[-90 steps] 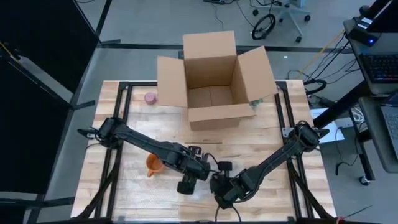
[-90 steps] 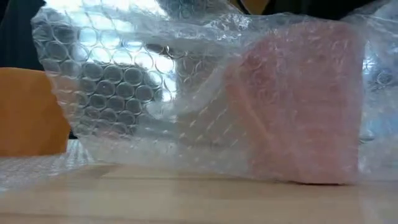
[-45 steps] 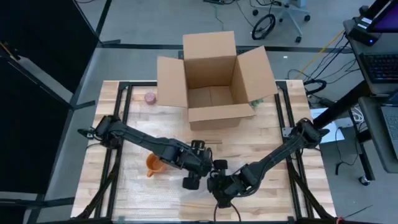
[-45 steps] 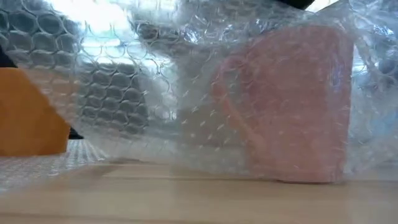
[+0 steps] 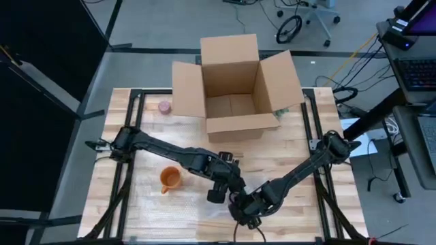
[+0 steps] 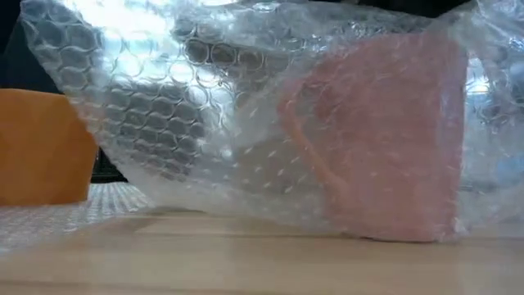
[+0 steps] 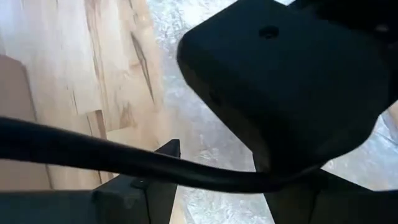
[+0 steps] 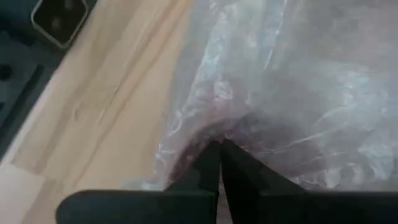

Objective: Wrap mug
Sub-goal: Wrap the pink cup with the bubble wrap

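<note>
Since a second ago, both arms have drawn closer together near the front edge of the worktop (image 5: 136, 116), and the left arm has swung rightward, leaving the orange mug uncovered.

Going left to right in the overhead view: a small pink object (image 5: 164, 107) sits by the back-left corner, just beside the open cardboard box (image 5: 231, 85) at the back edge. An orange mug (image 5: 169, 179) stands uncovered on the left half, partway toward the front. To its right the left gripper (image 5: 219, 192) hovers over the bubble wrap (image 5: 204, 211) spread along the front edge; its fingers cannot be made out. Just right of it, almost touching, the right gripper (image 5: 240, 214) sits low at the front edge, middle of the worktop. In the right wrist view its fingers (image 8: 211, 163) are pressed together, pinching a fold of the wrap.

From table height, a pink mug (image 6: 385, 139) stands upright on the wood, handle pointing left, already draped in wrap (image 6: 205, 123), with the orange mug (image 6: 41, 147) well apart behind on the left. The pink mug appears to lie directly under or just beside the two grippers, hidden from overhead by them.

The step in hand looks like pulling the sheet over and around the pink mug. Doing it well probably means keeping the pinch firm, drawing the film taut without tipping the mug, and letting the left gripper steady or tuck the loose side so the wrap overlaps rather than springs back.
</note>
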You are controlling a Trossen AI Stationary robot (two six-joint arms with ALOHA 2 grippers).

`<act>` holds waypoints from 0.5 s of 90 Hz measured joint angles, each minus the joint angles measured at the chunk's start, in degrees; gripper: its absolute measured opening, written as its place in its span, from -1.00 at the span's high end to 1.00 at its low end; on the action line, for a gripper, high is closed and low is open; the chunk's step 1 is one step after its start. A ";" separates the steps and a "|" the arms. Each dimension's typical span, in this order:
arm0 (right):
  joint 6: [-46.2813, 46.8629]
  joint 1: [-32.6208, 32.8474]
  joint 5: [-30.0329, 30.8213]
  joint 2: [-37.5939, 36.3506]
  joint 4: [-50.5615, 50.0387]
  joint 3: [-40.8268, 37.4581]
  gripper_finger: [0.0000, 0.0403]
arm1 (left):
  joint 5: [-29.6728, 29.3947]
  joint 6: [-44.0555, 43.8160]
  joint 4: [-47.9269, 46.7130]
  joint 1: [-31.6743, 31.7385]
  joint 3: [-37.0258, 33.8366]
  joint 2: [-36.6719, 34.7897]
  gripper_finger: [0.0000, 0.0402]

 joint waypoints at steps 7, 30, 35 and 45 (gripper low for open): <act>-1.43 0.05 0.27 0.01 0.06 0.00 1.00 | 0.16 0.07 -0.12 -0.04 0.00 0.00 0.05; -11.61 2.95 5.51 -0.21 -4.14 4.62 1.00 | 0.94 1.00 0.01 0.03 -0.04 -0.35 0.05; -13.43 3.50 7.85 -0.21 -6.09 5.82 1.00 | 0.97 1.09 0.10 0.15 -0.04 -0.48 0.05; -13.74 3.90 9.14 -0.21 -6.71 7.64 1.00 | 0.97 1.08 0.28 0.13 -0.09 -0.52 0.05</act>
